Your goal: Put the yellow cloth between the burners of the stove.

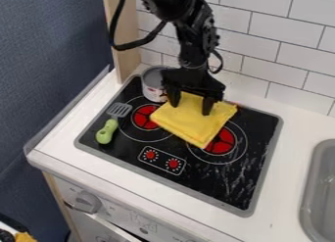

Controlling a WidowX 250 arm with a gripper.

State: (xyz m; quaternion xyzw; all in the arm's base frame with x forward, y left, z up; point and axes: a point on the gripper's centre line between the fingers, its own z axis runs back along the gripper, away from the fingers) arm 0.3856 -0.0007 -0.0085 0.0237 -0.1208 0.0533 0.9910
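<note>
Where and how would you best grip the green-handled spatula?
Probably by the thick green handle, straight from above, closing across its width. The spatula lies flat on the stove, its handle long and chunky, pointing away from the pot, so that end looks easier than the thin slotted head.

The pincer (pixel 192 103) hides part of the yellow cloth (pixel 193 123) and of the pot (pixel 154 85) by the stove's (pixel 263 180) back left corner. The cloth partly covers the right burner (pixel 221 144); what lies beneath is hidden. The sink (pixel 317 206), right on the surface (pixel 288 187), is cut off. The marks around the dials (pixel 150 155) are too small to read.
</note>
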